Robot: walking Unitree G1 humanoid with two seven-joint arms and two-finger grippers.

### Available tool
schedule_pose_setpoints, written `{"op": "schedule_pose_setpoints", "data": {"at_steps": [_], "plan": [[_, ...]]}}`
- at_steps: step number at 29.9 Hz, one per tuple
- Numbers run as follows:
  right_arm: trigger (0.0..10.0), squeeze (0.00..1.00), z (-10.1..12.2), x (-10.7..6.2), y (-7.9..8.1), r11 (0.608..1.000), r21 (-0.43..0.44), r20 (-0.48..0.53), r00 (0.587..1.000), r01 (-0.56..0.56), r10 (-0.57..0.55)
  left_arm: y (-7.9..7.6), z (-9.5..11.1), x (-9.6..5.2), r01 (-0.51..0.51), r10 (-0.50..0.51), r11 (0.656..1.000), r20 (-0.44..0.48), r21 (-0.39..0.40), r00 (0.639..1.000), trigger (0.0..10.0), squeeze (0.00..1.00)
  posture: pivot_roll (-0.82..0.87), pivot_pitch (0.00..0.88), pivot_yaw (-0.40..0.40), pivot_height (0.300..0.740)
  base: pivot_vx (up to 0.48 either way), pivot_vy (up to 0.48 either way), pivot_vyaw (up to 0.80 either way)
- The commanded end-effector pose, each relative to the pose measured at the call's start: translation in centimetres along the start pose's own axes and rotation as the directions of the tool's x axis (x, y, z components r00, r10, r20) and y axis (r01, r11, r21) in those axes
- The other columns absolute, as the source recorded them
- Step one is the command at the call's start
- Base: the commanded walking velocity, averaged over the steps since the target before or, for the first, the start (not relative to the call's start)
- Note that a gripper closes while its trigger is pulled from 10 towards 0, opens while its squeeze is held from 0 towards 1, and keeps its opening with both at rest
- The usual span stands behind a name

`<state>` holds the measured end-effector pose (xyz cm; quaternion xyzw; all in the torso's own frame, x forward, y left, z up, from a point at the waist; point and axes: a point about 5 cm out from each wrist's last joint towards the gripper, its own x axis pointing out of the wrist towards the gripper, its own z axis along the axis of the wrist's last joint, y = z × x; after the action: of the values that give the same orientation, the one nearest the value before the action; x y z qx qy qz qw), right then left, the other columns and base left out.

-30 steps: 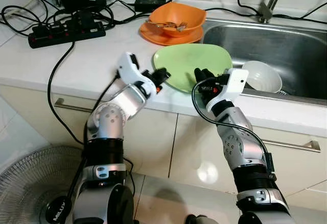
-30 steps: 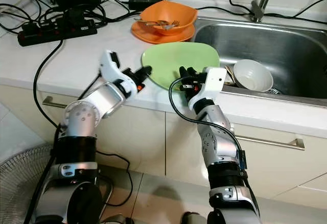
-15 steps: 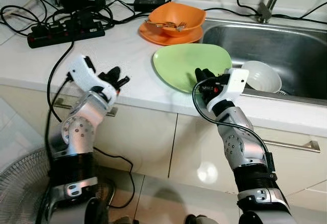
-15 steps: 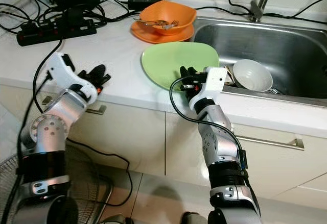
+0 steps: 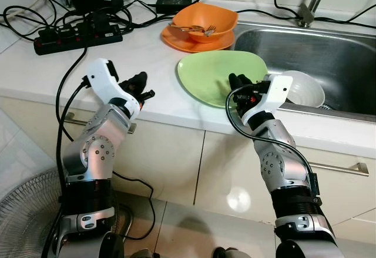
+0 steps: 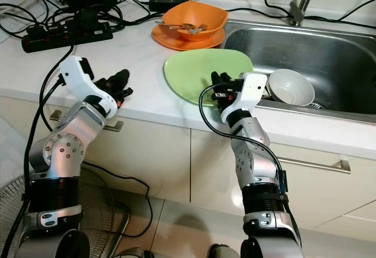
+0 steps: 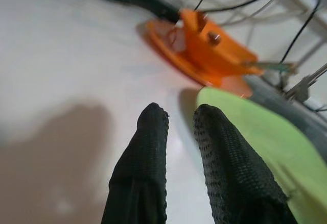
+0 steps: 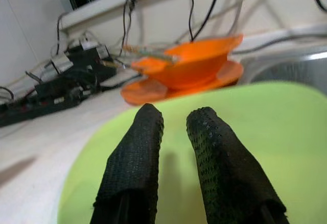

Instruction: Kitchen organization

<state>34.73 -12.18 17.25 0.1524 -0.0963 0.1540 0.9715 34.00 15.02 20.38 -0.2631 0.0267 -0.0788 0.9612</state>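
From my head cameras, the green plate (image 5: pixel 220 82) lies flat on the white table (image 5: pixel 70 70), its far side reaching the rim of the steel sink (image 5: pixel 329 52). My right hand (image 5: pixel 239 86) sits over the plate's near edge, fingers nearly together, gripping nothing. My left hand (image 5: pixel 141 86) hovers above bare table well to the left of the plate, also nearly closed and empty. Behind the plate an orange bowl (image 5: pixel 204 22) stands on an orange plate (image 5: pixel 197 42) with cutlery in it; a white bowl (image 5: pixel 305 89) rests in the sink, and a power strip (image 5: pixel 76 37) with cables lies at the back left.

In my left wrist view, my two black fingers (image 7: pixel 148 157) stand a narrow gap apart over the white surface, the green plate's edge just beyond them and the orange dishes further on.

In my right wrist view, the fingers (image 8: pixel 138 157) are again only slightly parted, directly above the green plate's smooth face, with the orange bowl behind.

I judge the plate to be rigid, light plastic or melamine, glossy and therefore slippery. Lying flat, it offers no purchase from above; I would take it at the near rim, one finger under the lip and one on top, pinching firmly so it does not tip or slide out.
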Motion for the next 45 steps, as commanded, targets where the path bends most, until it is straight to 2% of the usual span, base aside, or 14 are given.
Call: {"op": "schedule_pose_setpoints", "data": {"at_steps": [1, 16, 22, 30, 35, 36, 37, 38, 42, 45], "plan": [[10.0, 0.00, 0.7, 0.2, 0.3, 1.000, 0.009, 0.024, 1.000, -0.019, 0.018, -0.2, 0.4, -0.2, 0.011, -0.012, 1.000, 0.030, 0.012, 0.999, 10.0, 1.00, -0.01, 0.058, 0.009, 0.732, 0.000, 0.000, 0.00], [10.0, 0.00, 2.3, 0.1, -1.1, 1.000, 0.001, 0.074, 0.997, 0.028, -0.028, -1.9, 0.7, -0.3, 0.121, -0.125, 0.990, 0.054, 0.069, 0.991, 10.0, 1.00, -0.02, 0.062, 0.011, 0.732, 0.000, 0.000, 0.00], [10.0, 0.00, 2.5, 0.1, -1.4, 0.999, -0.004, 0.079, 0.996, 0.041, -0.041, -2.5, 0.4, -0.4, 0.150, -0.160, 0.976, 0.053, 0.157, 0.986, 10.0, 1.00, -0.02, 0.062, 0.011, 0.732, 0.000, 0.000, 0.00], [10.0, 0.00, 3.1, 0.1, -2.2, 0.997, -0.018, 0.094, 0.993, 0.069, -0.067, -3.3, 0.1, -0.5, 0.192, -0.205, 0.959, 0.041, 0.210, 0.978, 10.0, 1.00, -0.02, 0.061, 0.013, 0.732, 0.000, 0.000, 0.00], [10.0, 0.00, 3.5, 0.1, -2.9, 0.995, -0.031, 0.104, 0.991, 0.093, -0.090, -4.0, 0.0, -0.3, 0.195, -0.217, 0.938, 0.047, 0.288, 0.975, 10.0, 1.00, -0.02, 0.060, 0.014, 0.732, 0.000, 0.000, 0.00], [10.0, 0.00, 3.5, 0.1, -3.1, 0.995, -0.032, 0.103, 0.990, 0.098, -0.094, -4.2, 0.0, -0.1, 0.191, -0.219, 0.924, 0.048, 0.331, 0.975, 10.0, 1.00, -0.02, 0.057, 0.016, 0.732, 0.000, 0.000, 0.00], [10.0, 0.00, 3.5, 0.1, -3.2, 0.994, -0.034, 0.102, 0.990, 0.100, -0.096, -4.4, 0.0, 0.0, 0.195, -0.224, 0.917, 0.044, 0.347, 0.974, 10.0, 0.66, -0.02, 0.056, 0.016, 0.732, 0.000, 0.000, 0.00], [10.0, 0.00, 3.4, 0.1, -3.2, 0.994, -0.034, 0.101, 0.990, 0.103, -0.099, -4.6, -0.1, 0.2, 0.199, -0.228, 0.910, 0.039, 0.363, 0.973, 10.0, 0.00, -0.02, 0.056, 0.016, 0.732, 0.000, 0.000, 0.00], [10.0, 0.00, 3.2, 0.1, -3.3, 0.994, -0.032, 0.095, 0.990, 0.108, -0.105, -5.2, -0.7, 1.0, 0.220, -0.246, 0.879, 0.006, 0.423, 0.969, 10.0, 0.00, -0.02, 0.053, 0.019, 0.732, 0.000, 0.000, 0.00], [10.0, 0.00, 3.0, 0.2, -3.0, 0.994, -0.028, 0.092, 0.991, 0.103, -0.100, -6.2, -1.4, 2.1, 0.255, -0.272, 0.830, -0.041, 0.495, 0.962, 10.0, 0.00, -0.02, 0.048, 0.027, 0.732, 0.000, 0.000, 0.00]]}}
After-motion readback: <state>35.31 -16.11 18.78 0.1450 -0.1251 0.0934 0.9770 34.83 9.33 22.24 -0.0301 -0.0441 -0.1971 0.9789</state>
